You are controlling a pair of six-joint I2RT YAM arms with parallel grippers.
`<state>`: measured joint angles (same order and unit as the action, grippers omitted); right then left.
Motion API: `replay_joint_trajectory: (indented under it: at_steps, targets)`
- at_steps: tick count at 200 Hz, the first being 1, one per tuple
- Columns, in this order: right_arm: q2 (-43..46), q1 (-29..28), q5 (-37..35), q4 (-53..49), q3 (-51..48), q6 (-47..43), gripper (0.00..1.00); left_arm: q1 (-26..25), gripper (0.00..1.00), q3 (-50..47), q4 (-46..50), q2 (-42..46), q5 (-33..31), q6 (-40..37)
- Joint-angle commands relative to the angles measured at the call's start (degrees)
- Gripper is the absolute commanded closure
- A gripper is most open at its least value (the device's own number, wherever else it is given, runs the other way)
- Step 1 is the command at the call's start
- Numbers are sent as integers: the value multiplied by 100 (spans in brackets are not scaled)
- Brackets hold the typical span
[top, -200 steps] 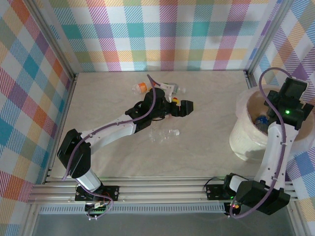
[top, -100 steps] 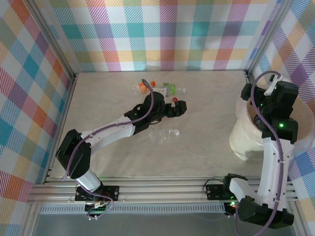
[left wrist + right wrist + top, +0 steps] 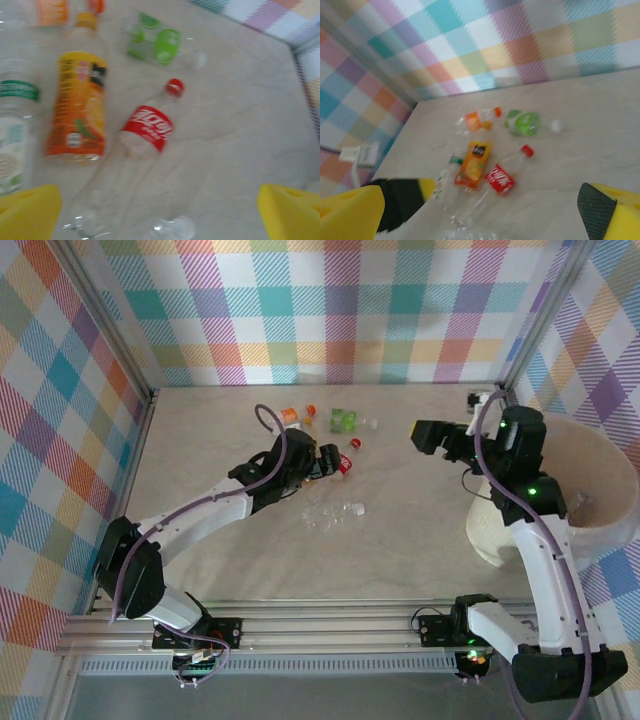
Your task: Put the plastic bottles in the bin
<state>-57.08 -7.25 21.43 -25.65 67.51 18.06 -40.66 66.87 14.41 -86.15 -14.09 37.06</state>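
a: where are the bottles?
b: most lie in a loose cluster at the far middle of the counter [image 3: 420, 540]. a red-label bottle [image 3: 148, 129] with a red cap lies on its side. an orange-label bottle [image 3: 76, 112] is just beside it, and a green-label bottle [image 3: 160, 45] lies a little further back. one clear bottle [image 3: 335, 515] lies apart, nearer the arms.
a: and the bin?
b: the bin [image 3: 495, 530] stands at the right edge of the counter, well apart from the cluster.
a: the left claw?
b: the left claw [image 3: 160, 215] hangs over the cluster, jaws spread wide, gripping nothing. the clear lower end of the red-label bottle shows between its yellow fingertips [image 3: 27, 212]. whether it touches, i can't tell.
a: and the right one?
b: the right claw [image 3: 480, 215] is out over the counter just left of the bin, facing the bottles, jaws wide apart and empty.
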Motion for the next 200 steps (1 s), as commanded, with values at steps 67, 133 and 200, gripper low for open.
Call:
replay_joint_trajectory:
  at_steps: [67, 133, 200]
  targets:
    - [71, -592, -548, -14, -365, -321, 0, 778, 0, 245, 1722, -641, -389, -897]
    - [302, -591, -850, -216, -351, -575, 0, 1174, 1, 610, 1604, -1465, 393, -1629]
    - [367, -591, -803, -100, -435, -515, 0, 1316, 10, 574, 1328, -1961, 740, -1792]
